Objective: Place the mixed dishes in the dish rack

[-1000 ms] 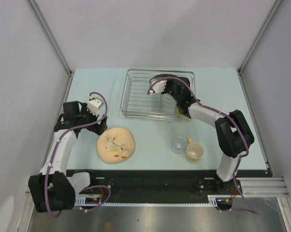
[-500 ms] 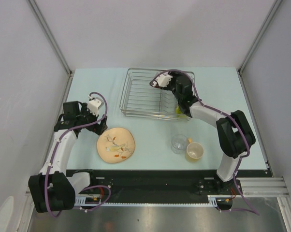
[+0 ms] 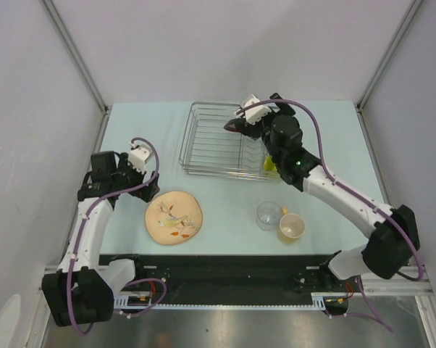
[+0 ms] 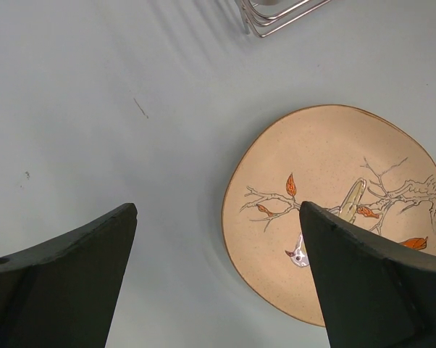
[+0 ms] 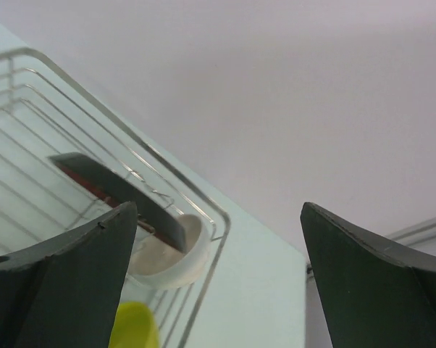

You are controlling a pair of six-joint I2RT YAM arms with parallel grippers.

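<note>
The wire dish rack (image 3: 203, 145) stands at the back of the table. In the right wrist view a dark-red-rimmed plate (image 5: 116, 192) stands on edge inside it, with the white bowl (image 5: 178, 254) behind, by the rack's corner (image 5: 219, 217). My right gripper (image 3: 272, 105) (image 5: 218, 206) hangs open above the rack's right end, holding nothing. The leaf-pattern plate (image 3: 174, 217) (image 4: 334, 210) lies flat on the table. My left gripper (image 3: 147, 192) (image 4: 218, 210) is open over that plate's left edge. The clear glass (image 3: 268, 215) and yellowish cup (image 3: 291, 227) stand together in front of the rack.
A yellow-green object (image 3: 267, 165) (image 5: 135, 326) sits at the rack's near right corner. White walls and metal frame posts close in the table on three sides. The black rail with the arm bases runs along the near edge.
My right gripper has opened, let go of the dark-rimmed plate in the rack and lifted away toward the back right; its elbow swung right. The left arm has barely moved.
</note>
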